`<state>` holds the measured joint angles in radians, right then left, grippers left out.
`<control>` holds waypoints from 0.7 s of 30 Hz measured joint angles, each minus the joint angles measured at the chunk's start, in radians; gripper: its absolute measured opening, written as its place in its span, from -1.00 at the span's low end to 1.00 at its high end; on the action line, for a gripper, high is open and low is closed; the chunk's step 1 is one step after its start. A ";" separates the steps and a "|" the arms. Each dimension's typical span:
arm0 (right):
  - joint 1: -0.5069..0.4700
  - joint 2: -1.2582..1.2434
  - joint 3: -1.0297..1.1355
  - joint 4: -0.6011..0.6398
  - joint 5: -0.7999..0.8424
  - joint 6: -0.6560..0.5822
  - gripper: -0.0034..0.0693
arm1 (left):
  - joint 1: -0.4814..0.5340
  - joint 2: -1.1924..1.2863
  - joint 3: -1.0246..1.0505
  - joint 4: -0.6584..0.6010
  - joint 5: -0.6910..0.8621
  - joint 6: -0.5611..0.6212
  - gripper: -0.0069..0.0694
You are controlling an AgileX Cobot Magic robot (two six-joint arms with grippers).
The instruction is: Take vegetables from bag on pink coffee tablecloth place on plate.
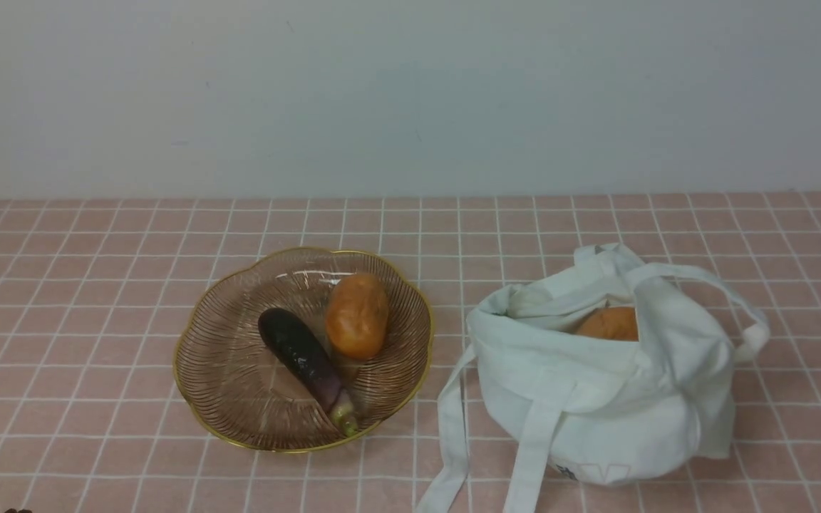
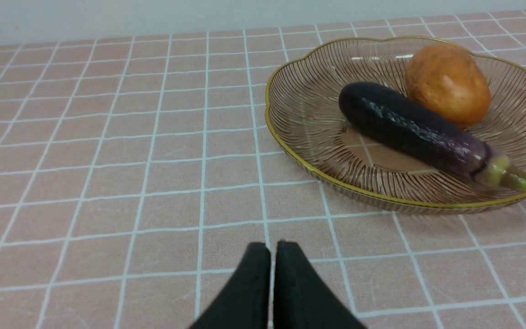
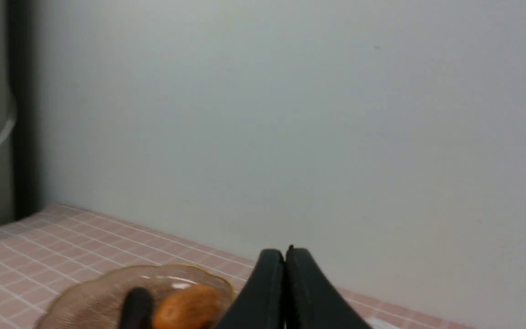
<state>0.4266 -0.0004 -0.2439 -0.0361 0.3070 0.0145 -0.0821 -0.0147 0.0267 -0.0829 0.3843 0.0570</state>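
- The left gripper [image 2: 272,249] is hovering low over the pink tablecloth [image 1: 83,299], its two black fingers [image 2: 254,283] pressed together with nothing between them. It is out of sight in the front view.
- The plate [image 1: 204,377] is sitting on the tablecloth ahead of that gripper and off to one side, near it but not touching, as its wrist view is showing.
- A dark purple eggplant [image 1: 303,360] is lying slantwise across the middle of the plate, its green stem end pointing toward the near rim.
- An orange-brown potato [image 1: 357,315] is resting in the plate on the far side of the eggplant, touching or nearly touching its dark end; from the left gripper it is lying beyond the eggplant.
- The white bag [image 1: 596,399] is standing on the tablecloth just beside the plate, on its right, mouth gaping upward and one strap handle [image 1: 453,427] trailing down toward the front edge and the other looping over its right side.
- A second potato [image 1: 608,324] is showing inside the bag's open mouth, mostly hidden by the cloth.
- The right gripper [image 3: 285,256] is being held higher up and facing the pale wall [image 3: 290,114], its black fingers also squeezed together and holding nothing. In its wrist view the plate and the orange potato are lying below and ahead of the fingertips, blurred; the bag is barely entering that view.
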 joint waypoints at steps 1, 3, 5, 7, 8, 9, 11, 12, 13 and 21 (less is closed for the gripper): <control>-0.074 0.000 0.038 0.000 0.000 0.000 -0.95 | 0.000 0.000 0.000 0.000 0.000 0.000 -0.83; -0.217 0.000 0.106 0.001 0.000 0.000 -0.95 | 0.000 0.000 0.000 0.000 0.000 0.000 -0.83; -0.299 0.000 0.166 0.001 0.000 0.000 -0.95 | 0.000 0.000 0.000 0.000 0.000 0.000 -0.83; -0.374 -0.004 0.218 0.003 0.001 0.000 -0.95 | 0.000 0.000 0.000 0.000 0.000 0.000 -0.83; -0.412 -0.007 0.249 0.003 0.011 0.000 -0.95 | 0.000 0.000 0.000 0.000 0.000 0.000 -0.83; -0.430 -0.009 0.262 0.003 0.019 0.000 -0.95 | 0.000 0.000 0.000 0.000 0.000 0.000 -0.83; -0.453 -0.010 0.270 0.003 0.049 0.000 -0.95 | 0.000 0.000 0.000 0.000 0.000 0.000 -0.83; -0.455 -0.010 0.269 0.003 0.055 0.000 -0.95 | 0.000 0.001 0.000 0.000 0.000 0.000 -0.83; -0.456 -0.010 0.269 0.003 0.056 0.000 -0.95 | 0.000 0.001 0.000 0.000 0.000 0.000 -0.83; -0.457 -0.011 0.268 0.007 0.065 0.006 -0.95 | 0.000 0.001 0.000 0.000 0.000 0.000 -0.83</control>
<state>-0.0300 -0.0113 0.0242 -0.0293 0.3717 0.0209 -0.0821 -0.0138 0.0267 -0.0829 0.3843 0.0570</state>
